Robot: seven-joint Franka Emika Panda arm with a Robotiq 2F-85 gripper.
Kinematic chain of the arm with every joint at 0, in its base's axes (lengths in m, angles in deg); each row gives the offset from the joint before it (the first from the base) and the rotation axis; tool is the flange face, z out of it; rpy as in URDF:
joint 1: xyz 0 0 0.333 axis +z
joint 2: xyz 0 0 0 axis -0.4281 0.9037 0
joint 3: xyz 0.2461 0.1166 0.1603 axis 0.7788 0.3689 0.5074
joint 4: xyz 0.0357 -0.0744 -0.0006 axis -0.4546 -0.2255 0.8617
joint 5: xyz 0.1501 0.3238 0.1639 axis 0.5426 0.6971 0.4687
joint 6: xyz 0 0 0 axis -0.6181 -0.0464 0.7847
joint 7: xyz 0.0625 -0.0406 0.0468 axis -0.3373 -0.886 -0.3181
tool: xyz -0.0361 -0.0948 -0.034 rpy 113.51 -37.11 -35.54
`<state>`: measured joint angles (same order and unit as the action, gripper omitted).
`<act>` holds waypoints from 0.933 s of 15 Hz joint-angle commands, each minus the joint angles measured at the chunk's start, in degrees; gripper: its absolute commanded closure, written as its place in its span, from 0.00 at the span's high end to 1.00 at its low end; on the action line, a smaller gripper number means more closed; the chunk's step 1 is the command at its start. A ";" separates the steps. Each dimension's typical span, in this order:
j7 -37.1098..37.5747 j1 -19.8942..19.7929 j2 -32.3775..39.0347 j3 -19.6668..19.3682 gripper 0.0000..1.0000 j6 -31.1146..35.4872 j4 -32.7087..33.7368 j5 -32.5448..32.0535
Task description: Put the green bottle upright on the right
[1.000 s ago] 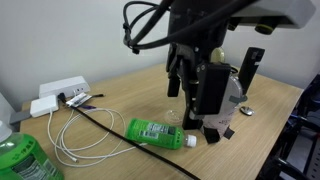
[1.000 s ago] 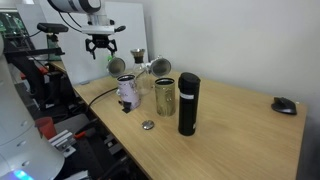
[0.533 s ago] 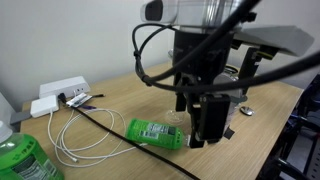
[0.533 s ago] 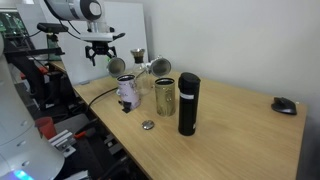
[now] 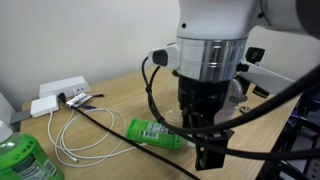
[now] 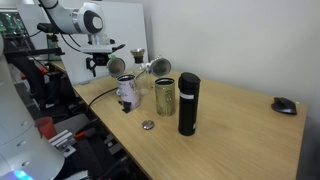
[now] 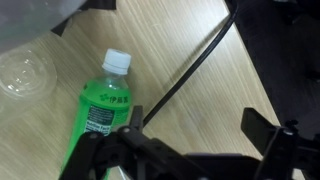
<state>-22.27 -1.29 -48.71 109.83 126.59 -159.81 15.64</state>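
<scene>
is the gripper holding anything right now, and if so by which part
Nothing is held. The gripper is open, jaws spread wide, and the green bottle lies on its side on the table beneath it.

On the table (image 5: pixel 130 95) I logged the green bottle (image 5: pixel 155 133) lying on its side, a cable (image 7: pixel 190 65) running just beside it and a power strip (image 5: pixel 58 92) well behind, near the far edge. In an exterior view a tumbler (image 6: pixel 188 103) stood just beside a can (image 6: pixel 164 97), with a cup (image 6: pixel 127 92) further along the row. A small disc (image 6: pixel 148 125) lay in front of them.
</scene>
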 commanded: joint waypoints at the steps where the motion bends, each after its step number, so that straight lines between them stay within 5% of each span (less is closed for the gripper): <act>1: 0.32 -1.39 0.44 1.37 1.00 0.19 0.08 -0.47; 6: 0.64 -1.33 0.72 1.10 1.00 0.47 0.48 -1.13; 14: 4.99 -1.41 4.25 -1.81 1.00 1.08 2.91 -11.71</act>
<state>-18.75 -2.02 -46.79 107.95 127.06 -158.41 6.29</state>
